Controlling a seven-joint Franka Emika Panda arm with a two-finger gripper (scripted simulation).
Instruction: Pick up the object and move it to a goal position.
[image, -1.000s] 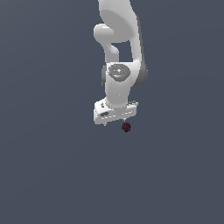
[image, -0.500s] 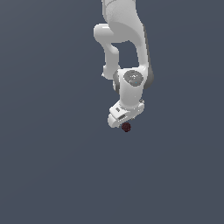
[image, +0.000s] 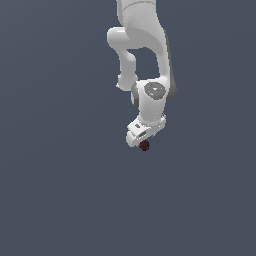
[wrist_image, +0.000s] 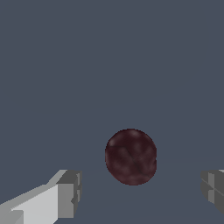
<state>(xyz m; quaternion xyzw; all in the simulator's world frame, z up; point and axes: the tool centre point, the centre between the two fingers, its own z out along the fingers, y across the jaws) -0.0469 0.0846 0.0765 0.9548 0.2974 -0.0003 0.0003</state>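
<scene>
A flat, featureless slate-grey worktop (image: 60, 190) fills both views, with no wall or edge to be seen. Over the last second the white, glossy robot arm (image: 142, 55) has swung its wrist round and dropped lower, and the white tool (image: 143, 141) that hung just above the ball a second ago still hangs right over it — while the small, dark maroon-red, mottled round object (image: 144, 145) has kept its place on the worktop. In the wrist view the object (wrist_image: 131, 156) lies between the two grey fingertips (wrist_image: 70, 192), which stand spread wide with clear gaps on either side, touching nothing. I judge the approach and alignment nearly done, with the closing and lift still to come. No container, tray or goal marker shows in either view.
</scene>
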